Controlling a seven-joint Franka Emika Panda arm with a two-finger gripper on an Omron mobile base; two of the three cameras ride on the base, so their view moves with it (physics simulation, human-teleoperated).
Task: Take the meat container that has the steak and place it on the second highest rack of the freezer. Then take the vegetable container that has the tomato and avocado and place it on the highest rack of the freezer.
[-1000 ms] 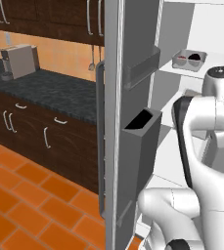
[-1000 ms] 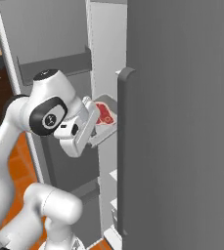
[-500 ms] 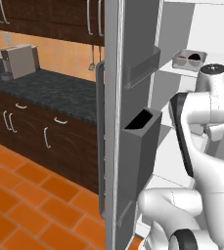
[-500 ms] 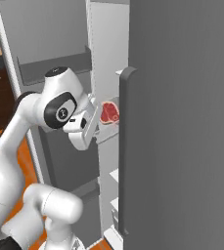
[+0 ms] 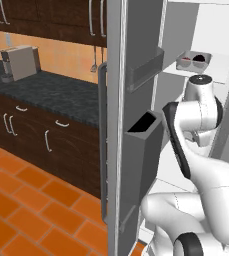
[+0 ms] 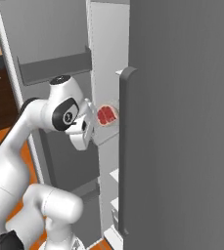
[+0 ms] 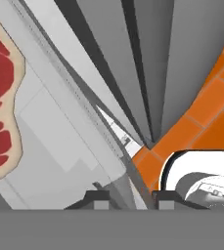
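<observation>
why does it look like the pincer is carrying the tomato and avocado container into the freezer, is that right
Not quite: the container the pincer carries into the freezer holds the steak, as the right base view shows. The tomato and avocado container sits on a shelf inside.

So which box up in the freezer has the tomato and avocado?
Look inside the open grey freezer, above the white arm. On a high shelf sits a small clear container holding a red ball and a blackish lump. The other container holds a red-and-beige steak instead.
</observation>
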